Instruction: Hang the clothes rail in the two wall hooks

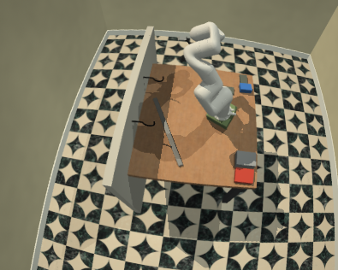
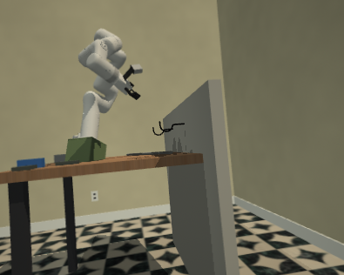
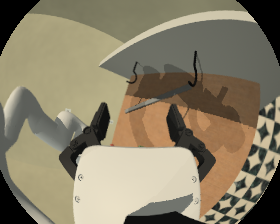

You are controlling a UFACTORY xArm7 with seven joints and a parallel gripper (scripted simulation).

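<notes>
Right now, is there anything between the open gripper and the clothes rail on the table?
Nothing visible. The gripper hangs open high above the table, and the clothes rail lies flat and bare below the two wall hooks.

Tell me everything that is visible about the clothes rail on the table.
The clothes rail is a long, thin, straight grey bar that looks like metal. It lies flat on the brown wooden table, slanted, its far end closer to the wall panel than its near end. It rests below the two black hooks, not hung in them. Nothing holds it: the gripper is high above the table, jaws open and empty.
</notes>
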